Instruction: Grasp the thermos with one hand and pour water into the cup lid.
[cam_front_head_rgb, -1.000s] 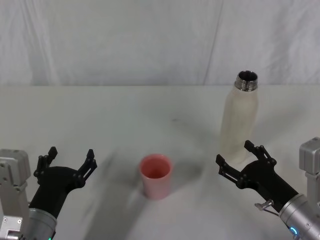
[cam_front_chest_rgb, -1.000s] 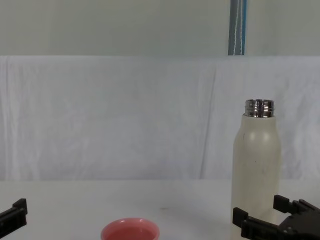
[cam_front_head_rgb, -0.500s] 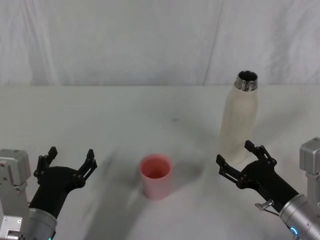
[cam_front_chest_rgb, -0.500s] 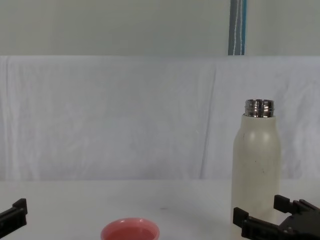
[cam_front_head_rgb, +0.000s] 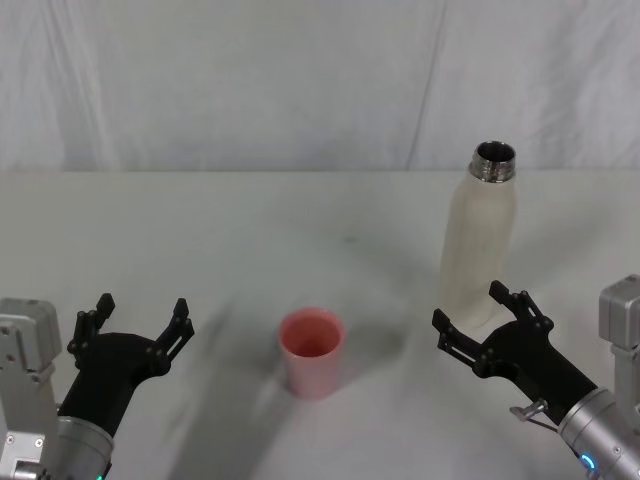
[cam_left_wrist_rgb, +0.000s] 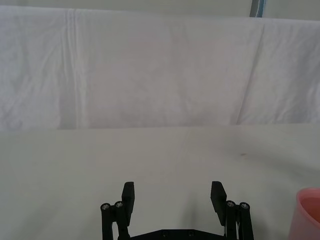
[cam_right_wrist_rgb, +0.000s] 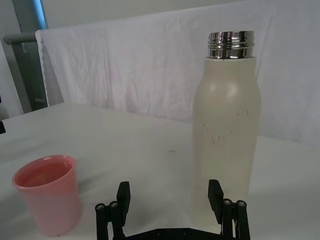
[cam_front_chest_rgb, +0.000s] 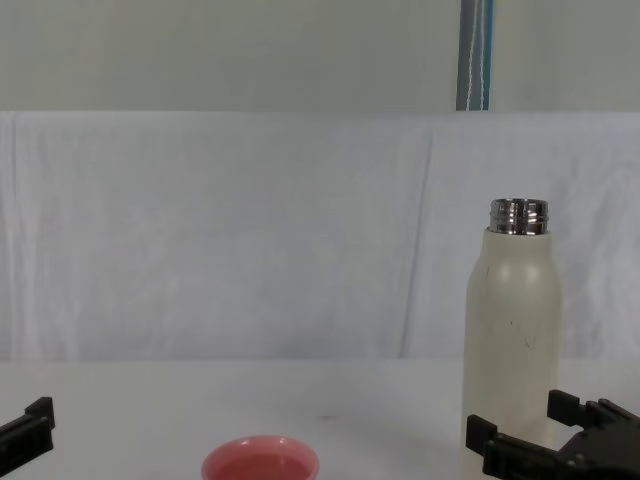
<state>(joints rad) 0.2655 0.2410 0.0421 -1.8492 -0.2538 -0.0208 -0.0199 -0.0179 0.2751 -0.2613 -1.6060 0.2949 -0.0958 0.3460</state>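
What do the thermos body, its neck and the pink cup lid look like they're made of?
Thermos body: matte cream coating, probably painted metal, faintly scuffed. Neck: shiny threaded steel, mirror-bright. Cup lid: smooth pink, likely plastic, with a soft sheen.

matt cream thermos (cam_right_wrist_rgb: 226, 130) with shiny steel neck; smooth pink plastic cup lid (cam_right_wrist_rgb: 48, 194).

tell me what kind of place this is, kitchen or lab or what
Most likely a lab or test bench for robot work, not a kitchen: a bare white table, a white sheet backdrop, and just the thermos and the cup lid set out.
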